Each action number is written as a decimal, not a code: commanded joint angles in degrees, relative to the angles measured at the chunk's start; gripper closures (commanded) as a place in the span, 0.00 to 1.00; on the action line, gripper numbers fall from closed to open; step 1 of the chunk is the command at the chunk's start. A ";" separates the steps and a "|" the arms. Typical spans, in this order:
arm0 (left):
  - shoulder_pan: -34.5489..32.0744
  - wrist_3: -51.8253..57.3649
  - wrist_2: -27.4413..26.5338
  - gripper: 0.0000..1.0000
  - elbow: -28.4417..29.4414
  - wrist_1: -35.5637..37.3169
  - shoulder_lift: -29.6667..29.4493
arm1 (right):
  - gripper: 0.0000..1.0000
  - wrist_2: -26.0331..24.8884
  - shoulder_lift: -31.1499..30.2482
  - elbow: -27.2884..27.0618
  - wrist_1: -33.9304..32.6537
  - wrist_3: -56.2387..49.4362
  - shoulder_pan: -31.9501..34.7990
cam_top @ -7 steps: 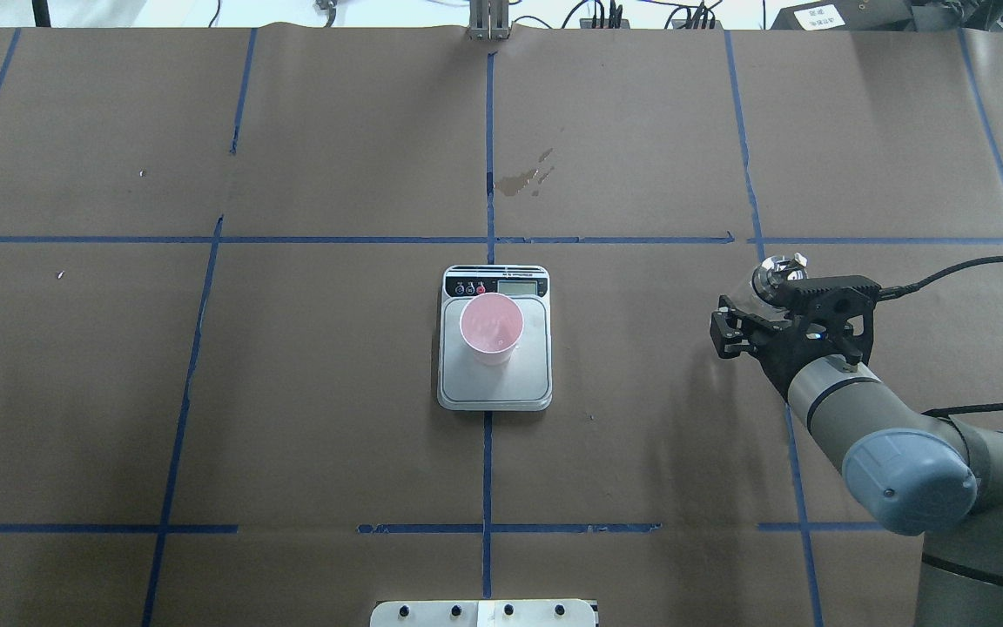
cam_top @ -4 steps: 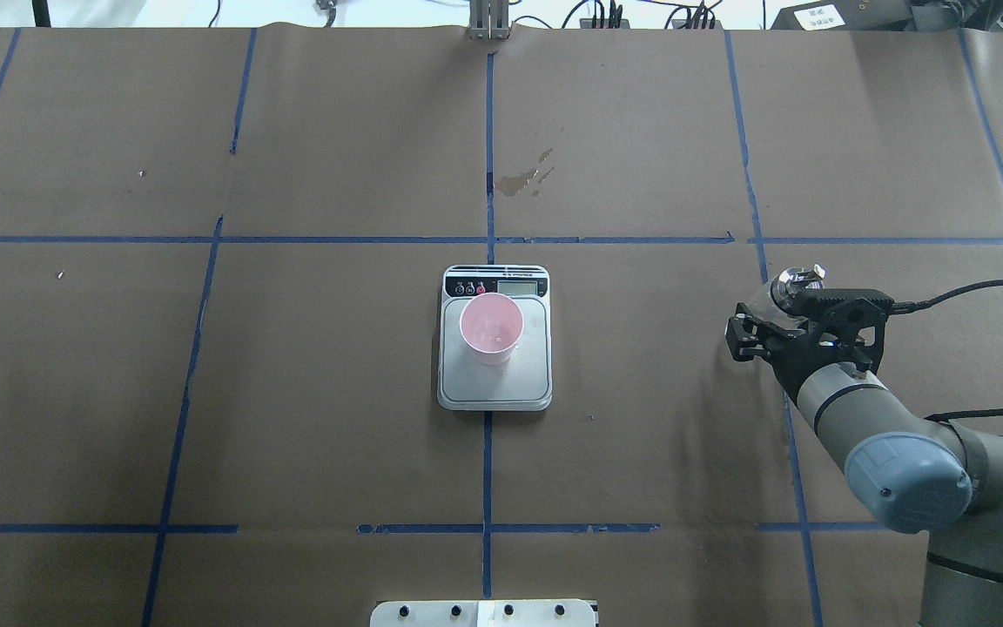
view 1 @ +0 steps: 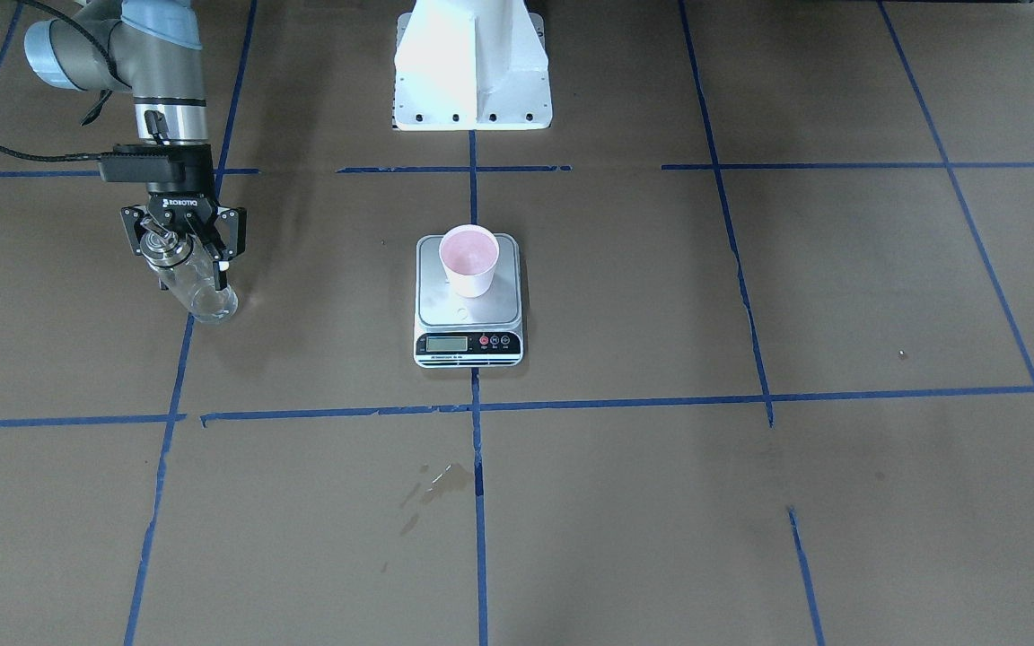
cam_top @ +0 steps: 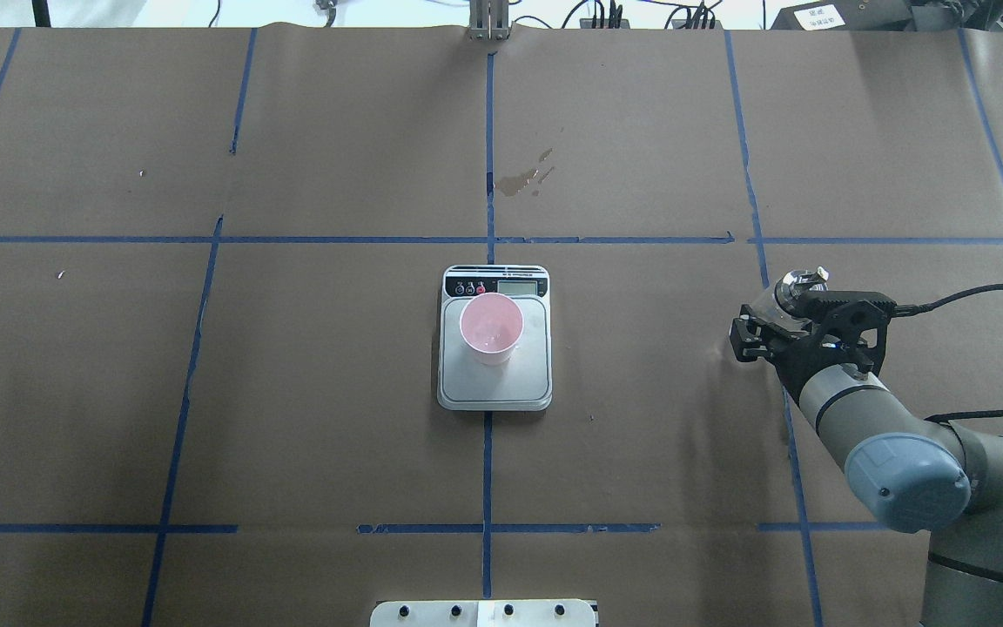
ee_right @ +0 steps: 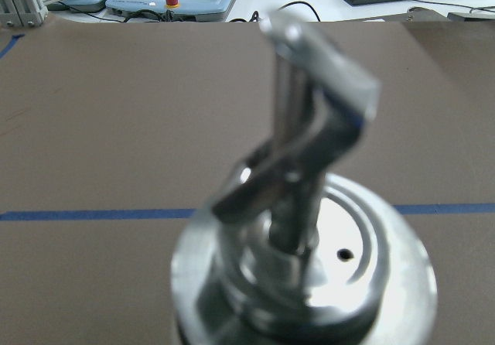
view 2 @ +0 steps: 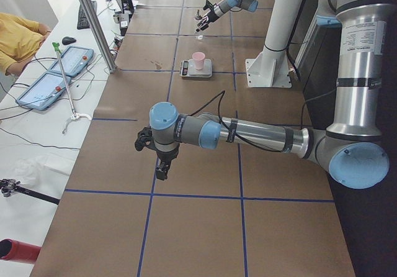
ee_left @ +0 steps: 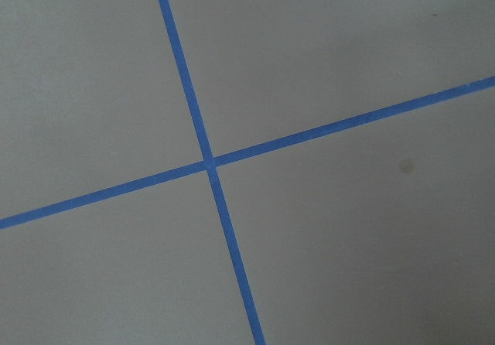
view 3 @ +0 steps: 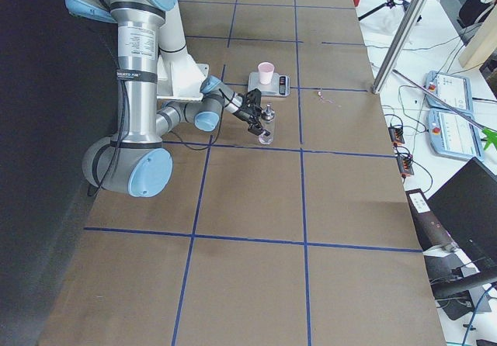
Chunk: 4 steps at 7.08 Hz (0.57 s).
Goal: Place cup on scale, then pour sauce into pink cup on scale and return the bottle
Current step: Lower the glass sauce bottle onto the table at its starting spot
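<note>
The pink cup (cam_top: 491, 329) stands upright on the scale (cam_top: 494, 387) at the table's middle, towards the display end; both also show in the front view, cup (view 1: 469, 260) on scale (view 1: 468, 344). My right gripper (cam_top: 767, 322) is shut on the clear glass bottle (view 1: 203, 296) far to the right of the scale. The bottle is upright with its base at the table. Its metal pourer cap (ee_right: 309, 283) fills the right wrist view. My left gripper (view 2: 160, 168) hangs over bare table far from the scale. I cannot tell whether it is open or shut.
Brown paper with blue tape lines covers the table. A dried stain (cam_top: 526, 178) lies beyond the scale. The white robot base (view 1: 470, 63) stands on the near side of the scale. Control tablets (view 3: 450, 90) lie on the side bench.
My right gripper has carried the bottle further right, away from the scale, and slightly towards the robot. It has barely moved in the last half second. Cup and scale are unchanged.
</note>
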<state>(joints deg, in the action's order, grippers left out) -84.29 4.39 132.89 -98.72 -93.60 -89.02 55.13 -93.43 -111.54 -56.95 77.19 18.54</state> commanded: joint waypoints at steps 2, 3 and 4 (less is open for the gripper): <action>-0.17 0.00 0.00 0.00 0.10 -0.09 0.08 | 0.48 -0.37 -0.09 1.06 -0.09 0.07 -0.09; 0.00 0.00 0.00 0.00 0.10 -0.09 0.08 | 0.44 -0.37 -0.09 1.06 -0.09 0.07 -0.09; 0.00 0.00 0.00 0.00 0.19 -0.09 0.08 | 0.43 -0.29 0.00 1.06 -0.09 0.07 -0.17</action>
<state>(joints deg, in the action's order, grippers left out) -84.33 4.39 132.89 -98.59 -93.69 -88.96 54.78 -93.50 -110.52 -57.03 77.25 18.44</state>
